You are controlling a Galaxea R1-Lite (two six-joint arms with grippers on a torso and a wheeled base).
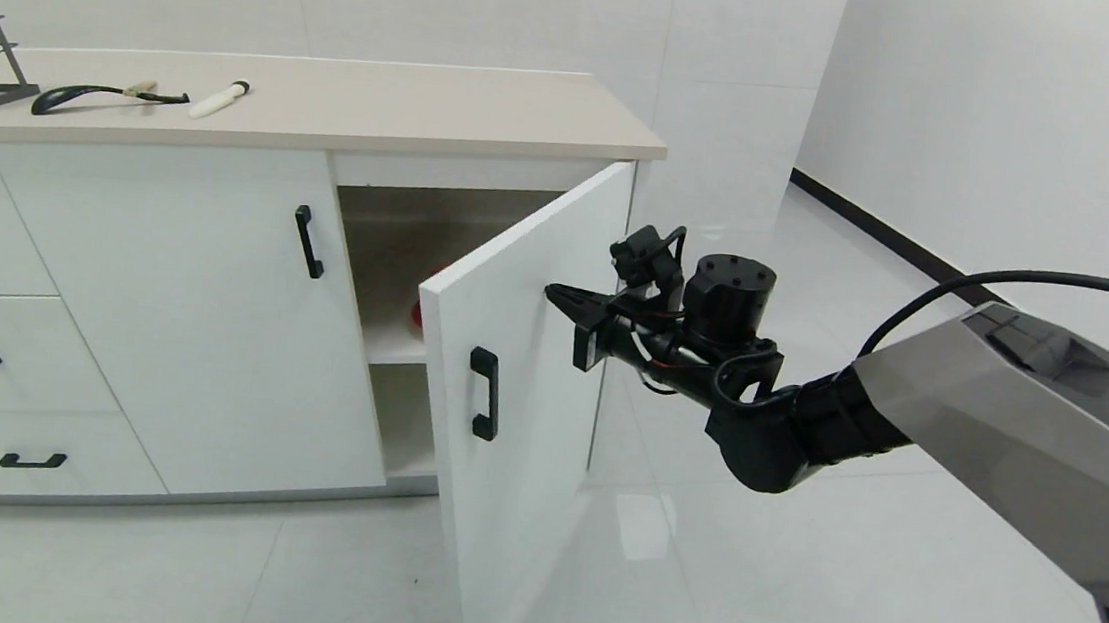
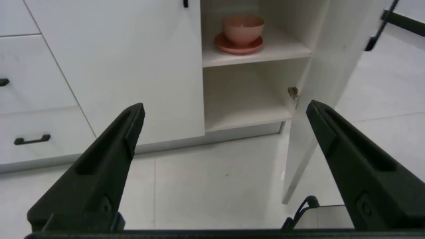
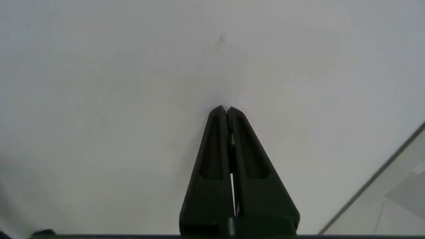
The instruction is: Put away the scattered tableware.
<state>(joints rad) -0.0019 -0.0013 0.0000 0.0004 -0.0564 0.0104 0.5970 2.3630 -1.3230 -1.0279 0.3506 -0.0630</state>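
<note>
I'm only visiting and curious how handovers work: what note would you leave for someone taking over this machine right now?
Left hand: open, empty, low before the open cabinet.
Right hand: shut, empty, tips at the outer face of the open door.
Things: pink bowl sits on pink plate on the upper shelf; black ladle and white-handled utensil lie on the countertop.
Done: bowl and plate shelved.
Left: close the door, then probably stow both utensils.

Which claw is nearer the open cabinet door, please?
Right. The right claw is at the outer face of the door; the left claw hangs farther back.
</note>
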